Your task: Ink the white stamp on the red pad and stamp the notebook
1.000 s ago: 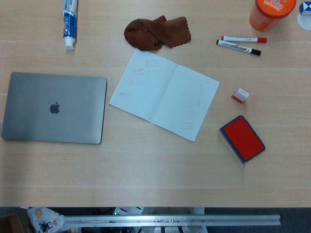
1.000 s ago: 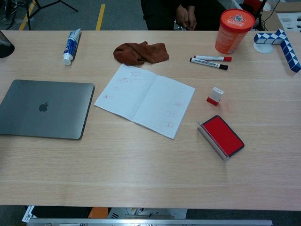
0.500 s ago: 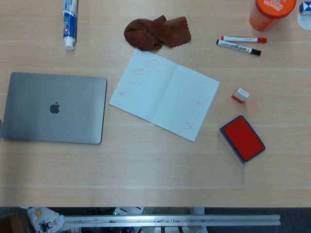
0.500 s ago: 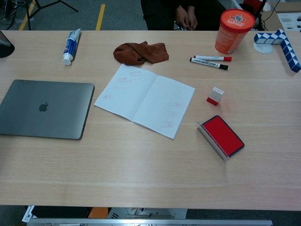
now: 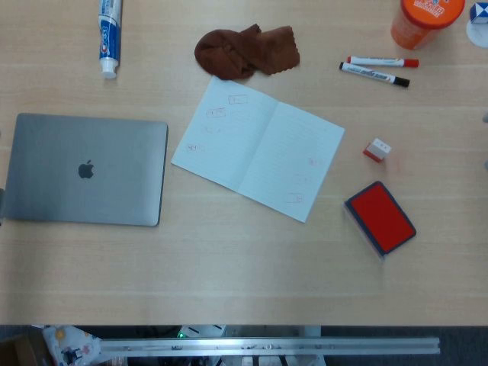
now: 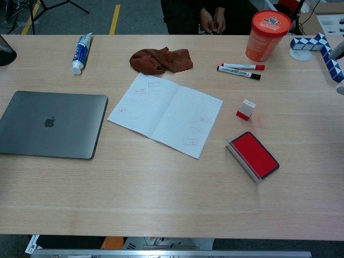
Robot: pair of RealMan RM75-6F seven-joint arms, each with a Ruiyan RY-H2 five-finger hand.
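Note:
The white stamp (image 5: 377,149) (image 6: 245,109), with its red base, stands on the table right of the open notebook (image 5: 258,147) (image 6: 165,113). Several faint red stamp marks show on the notebook's pages. The red ink pad (image 5: 380,216) (image 6: 254,155) lies open just in front of the stamp. Only fingertips of my right hand (image 6: 339,52) (image 5: 486,119) poke in at the right edge, well right of the stamp and touching nothing. The tips of my left hand just show at the left edge of the head view.
A shut grey laptop (image 5: 85,169) lies at the left. At the back are a toothpaste tube (image 5: 109,36), a brown cloth (image 5: 245,50), two markers (image 5: 377,69) and an orange tub (image 5: 425,20). A blue-and-white folding toy (image 6: 322,47) sits at the far right.
Fingertips of my right hand have come into view at the right edge; earlier that hand did not show. Nothing on the table has moved.

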